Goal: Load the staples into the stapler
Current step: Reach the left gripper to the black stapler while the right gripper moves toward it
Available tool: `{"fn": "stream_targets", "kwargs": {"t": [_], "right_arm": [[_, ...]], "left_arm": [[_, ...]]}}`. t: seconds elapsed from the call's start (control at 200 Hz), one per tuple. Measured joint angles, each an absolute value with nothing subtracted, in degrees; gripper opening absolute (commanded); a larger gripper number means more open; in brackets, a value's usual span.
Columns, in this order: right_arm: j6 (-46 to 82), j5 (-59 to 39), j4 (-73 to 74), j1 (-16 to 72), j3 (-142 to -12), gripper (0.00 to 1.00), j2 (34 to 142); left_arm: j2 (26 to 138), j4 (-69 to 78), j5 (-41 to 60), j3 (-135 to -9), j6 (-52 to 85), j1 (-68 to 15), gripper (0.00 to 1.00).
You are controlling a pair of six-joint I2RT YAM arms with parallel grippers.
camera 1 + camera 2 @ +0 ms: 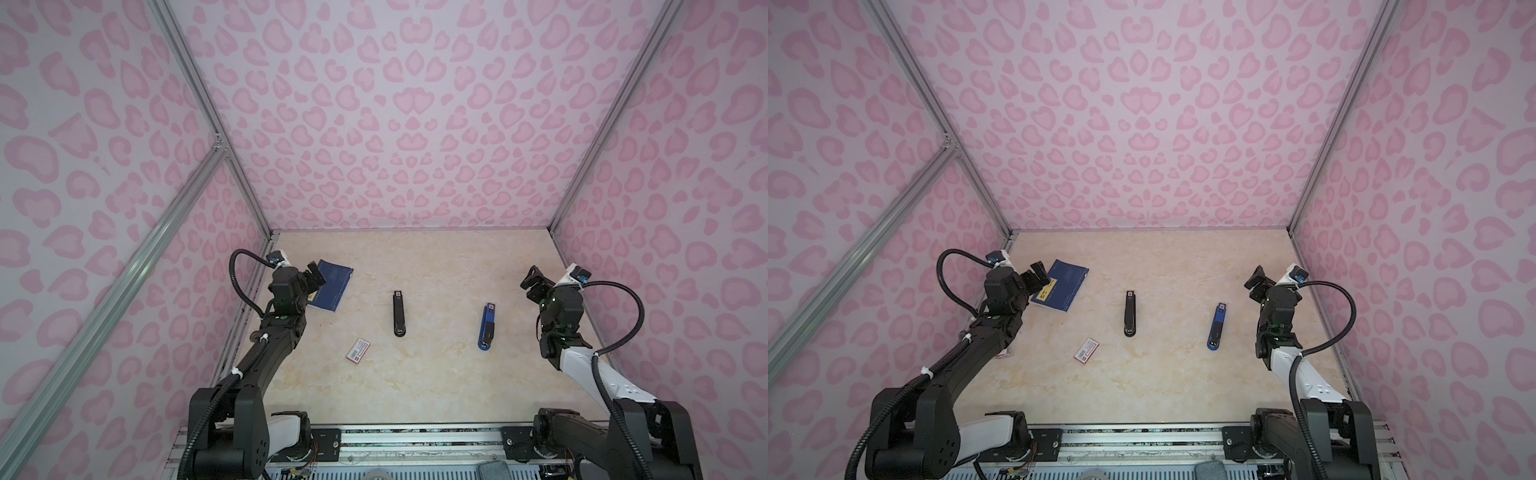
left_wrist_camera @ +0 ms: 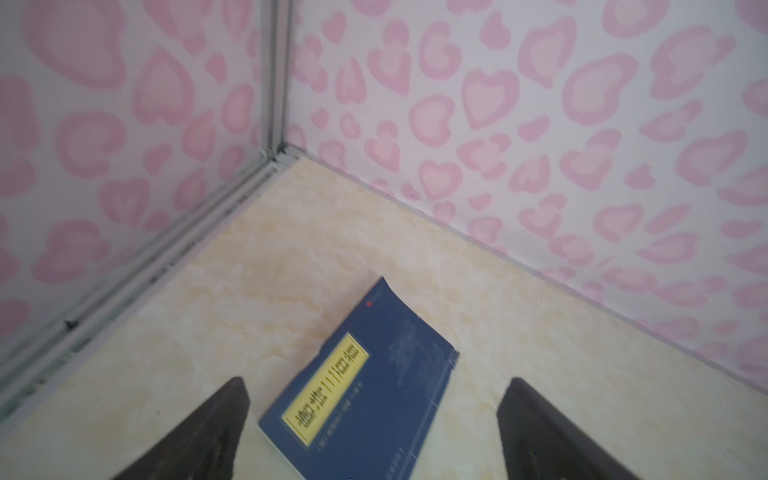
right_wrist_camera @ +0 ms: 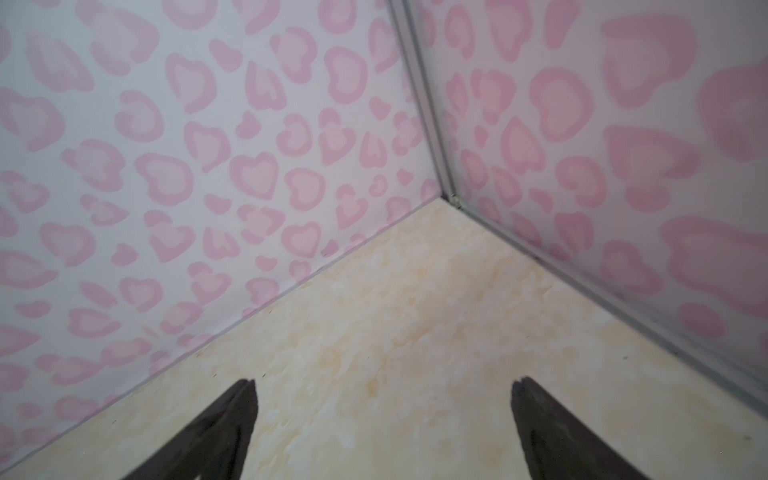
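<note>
Pink heart-patterned walls (image 1: 415,124) enclosed a beige marbled tabletop (image 1: 436,382), where the left gripper (image 1: 316,276) hovered over a corner of the one blue book (image 1: 334,289) and the right gripper (image 1: 531,279) hung near the right wall, both with jaws spread wide and empty. Two staplers lay flat mid-tabletop, well apart, long axes running near-to-far: the black stapler (image 1: 399,313) straight, the blue stapler (image 1: 487,327) to its right slightly tilted, each with its labelled end toward the back wall. One red-and-white box (image 1: 358,348) lay front-left of the black stapler.

Black left arm (image 1: 266,357), white-shelled right arm (image 1: 582,360), ribbed black conduits (image 1: 232,274) are fastened by white zip ties (image 1: 236,371), blue-faced wrist cameras (image 1: 277,258).
</note>
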State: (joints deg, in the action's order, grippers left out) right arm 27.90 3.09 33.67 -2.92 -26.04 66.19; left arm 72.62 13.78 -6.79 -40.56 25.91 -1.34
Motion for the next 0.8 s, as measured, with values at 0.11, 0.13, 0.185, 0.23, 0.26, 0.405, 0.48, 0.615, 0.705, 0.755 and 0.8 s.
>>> {"fn": "stream_targets", "kwargs": {"t": [0.11, 0.13, 0.185, 0.23, 0.26, 0.405, 0.48, 0.615, 0.705, 0.755, 0.8], "right_arm": [[32.5, -6.9, 33.0, -3.3, -26.7, 0.90, 65.8], [33.1, -8.6, 32.7, -3.3, -27.1, 0.85, 65.8], [34.3, -13.0, 31.7, -3.1, -28.3, 0.71, 66.2], [35.3, -16.6, 30.7, -2.4, -29.3, 0.64, 66.6], [35.4, -19.1, 30.0, -1.7, -29.7, 0.60, 66.8], [36.4, -26.2, 24.6, 3.0, -30.4, 0.53, 67.2], [36.1, -27.6, 21.5, 7.1, -30.5, 0.52, 66.9], [35.5, -28.1, 18.2, 13.8, -29.6, 0.53, 66.4], [35.3, -27.9, 16.4, 16.6, -29.0, 0.55, 66.5], [35.3, -27.1, 16.1, 18.1, -28.7, 0.56, 66.7], [35.0, -26.7, 15.9, 19.6, -28.4, 0.56, 66.8]], "left_arm": [[72.6, 8.4, -2.5, -40.9, 29.8, -4.1, 0.97], [72.4, 7.7, -1.9, -41.0, 30.3, -4.7, 0.95], [71.9, 5.3, 0.0, -41.1, 31.6, -6.6, 0.92], [71.6, 3.6, 1.0, -41.1, 32.6, -8.1, 0.90], [71.4, 2.7, 1.7, -41.1, 33.2, -9.1, 0.89], [71.2, -2.2, 2.9, -41.1, 36.1, -15.2, 0.85], [71.7, -4.4, 3.1, -41.3, 37.4, -19.5, 0.84], [75.0, -7.3, 2.3, -42.8, 39.8, -26.5, 0.79], [79.1, -8.9, 0.8, -45.9, 40.9, -30.9, 0.80], [81.9, -9.8, -0.1, -48.1, 41.1, -32.9, 0.83], [85.1, -10.9, -1.0, -50.7, 41.4, -35.0, 0.84]]}}
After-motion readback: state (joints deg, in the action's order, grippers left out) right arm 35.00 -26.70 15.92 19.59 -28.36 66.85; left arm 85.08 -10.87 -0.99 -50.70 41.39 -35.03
